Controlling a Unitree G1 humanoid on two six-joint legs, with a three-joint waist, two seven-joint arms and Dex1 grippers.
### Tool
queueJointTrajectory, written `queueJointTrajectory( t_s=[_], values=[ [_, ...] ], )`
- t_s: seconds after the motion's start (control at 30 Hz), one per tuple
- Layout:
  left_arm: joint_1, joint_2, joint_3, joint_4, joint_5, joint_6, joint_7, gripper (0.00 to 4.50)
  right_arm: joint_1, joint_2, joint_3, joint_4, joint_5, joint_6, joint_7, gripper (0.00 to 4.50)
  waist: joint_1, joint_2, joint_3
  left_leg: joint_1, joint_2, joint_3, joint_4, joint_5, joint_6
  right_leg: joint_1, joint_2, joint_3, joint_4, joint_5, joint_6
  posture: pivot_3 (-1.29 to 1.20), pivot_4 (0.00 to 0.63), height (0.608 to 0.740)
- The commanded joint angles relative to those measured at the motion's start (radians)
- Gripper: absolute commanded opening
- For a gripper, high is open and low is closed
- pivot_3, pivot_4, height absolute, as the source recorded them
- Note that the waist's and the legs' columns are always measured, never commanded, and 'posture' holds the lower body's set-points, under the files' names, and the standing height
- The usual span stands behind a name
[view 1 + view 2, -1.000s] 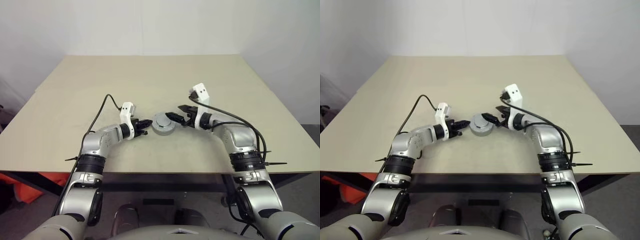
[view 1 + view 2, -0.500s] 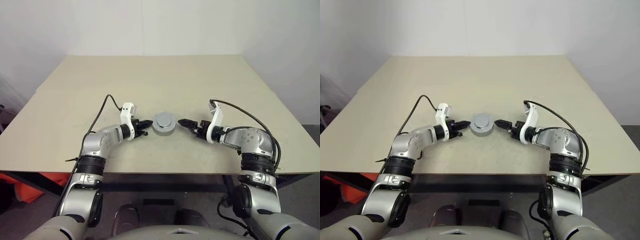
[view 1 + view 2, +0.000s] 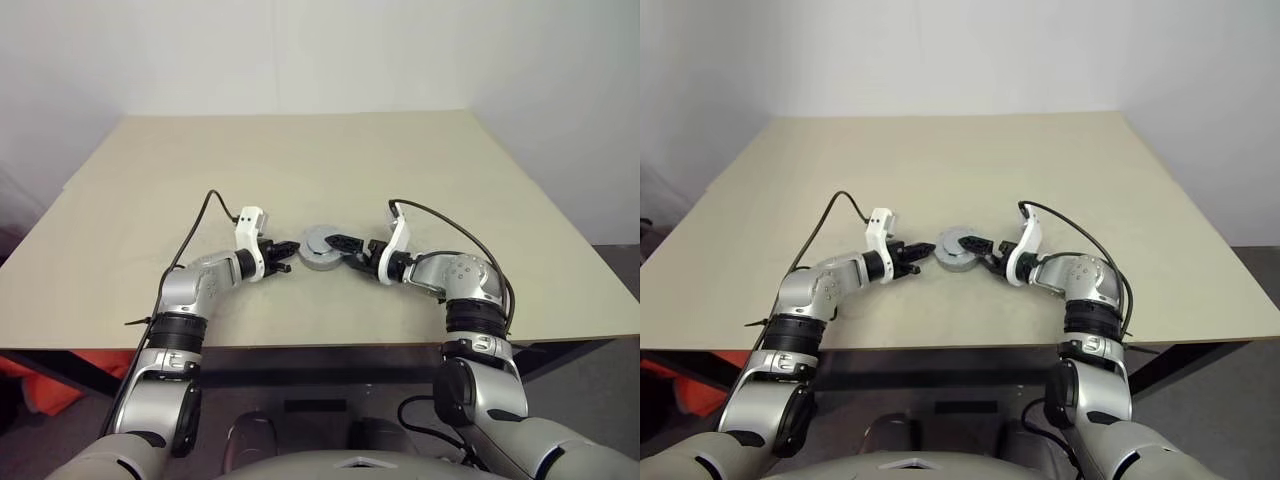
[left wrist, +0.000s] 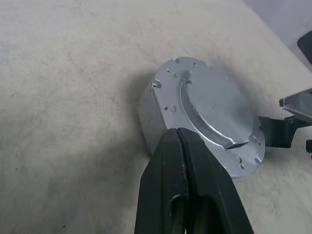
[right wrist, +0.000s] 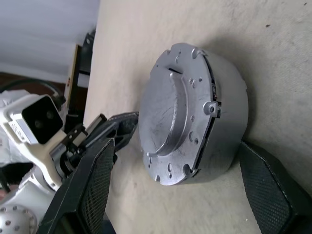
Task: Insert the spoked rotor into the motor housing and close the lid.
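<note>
A beige rectangular tabletop (image 3: 300,160) carries one object: a round grey metal motor housing (image 3: 322,249), a squat puck standing flat nearer the tabletop's front edge than its back edge and about midway between the left and right edges. Its upper face is closed by a light grey metal lid (image 4: 214,109), a round plate with a raised centre disc and small holes and notches around the rim. The lid does not sit flush on the housing: a dark gap shows under its rim on one side.

The left gripper (image 3: 288,249) lies low over the tabletop on the housing's left side, its two black fingers (image 4: 187,170) pressed together with nothing between them. In the left wrist view their tips come right up to the housing's side wall; whether they touch it cannot be told.

The right gripper (image 5: 180,180) reaches in from the housing's right side with its two black fingers spread wide. In the right wrist view one finger (image 5: 92,180) is on one side of the housing and the other finger (image 5: 270,185) is on the opposite side, so the housing sits between them. The second finger is close against the housing's base, the first clear of it. The gripper is not closed on the housing.

Black cables loop from both wrists above the tabletop.
</note>
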State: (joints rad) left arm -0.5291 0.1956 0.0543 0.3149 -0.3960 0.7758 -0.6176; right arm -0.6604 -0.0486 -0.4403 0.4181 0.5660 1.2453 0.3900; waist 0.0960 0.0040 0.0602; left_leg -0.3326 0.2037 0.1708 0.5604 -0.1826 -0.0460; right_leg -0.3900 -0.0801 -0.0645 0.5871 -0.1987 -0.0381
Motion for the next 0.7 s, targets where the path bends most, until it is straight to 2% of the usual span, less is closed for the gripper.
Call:
queueJointTrajectory(
  t_s=[0.03,0.47,0.57,0.7],
  values=[
    [0.015,-0.022,-0.041,-0.012,-0.007,0.025,-0.014,0.00,-0.050,0.045,0.019,0.069,0.026,-0.037,0.006,4.48,-0.001,0.000,0.000,0.000,0.000,0.000,0.000,0.000,-0.001,0.000,0.000,-0.001,0.000,0.000,0.000,0.00,0.000,0.740],
    [0.027,-0.016,-0.032,-0.028,-0.003,0.030,-0.008,0.00,-0.133,0.086,-0.022,0.190,0.059,-0.129,-0.001,4.48,-0.003,0.000,0.000,0.000,0.002,0.000,-0.001,0.001,-0.002,-0.001,0.001,-0.001,-0.001,0.000,0.000,0.00,0.000,0.740],
    [0.027,-0.016,-0.030,-0.027,-0.003,0.029,-0.007,0.00,-0.145,0.091,-0.027,0.199,0.071,-0.133,0.005,3.86,-0.003,0.000,0.000,-0.001,0.002,0.000,-0.001,0.001,-0.002,-0.002,0.001,-0.001,-0.001,0.000,0.000,0.00,0.000,0.740],
    [0.027,-0.015,-0.028,-0.027,-0.001,0.028,-0.008,0.00,-0.146,0.097,-0.016,0.174,0.089,-0.107,0.035,2.57,-0.003,0.000,0.000,-0.005,0.002,0.000,-0.001,0.001,-0.002,-0.006,0.001,-0.001,-0.001,0.000,0.000,0.00,0.000,0.740]
  ],
)
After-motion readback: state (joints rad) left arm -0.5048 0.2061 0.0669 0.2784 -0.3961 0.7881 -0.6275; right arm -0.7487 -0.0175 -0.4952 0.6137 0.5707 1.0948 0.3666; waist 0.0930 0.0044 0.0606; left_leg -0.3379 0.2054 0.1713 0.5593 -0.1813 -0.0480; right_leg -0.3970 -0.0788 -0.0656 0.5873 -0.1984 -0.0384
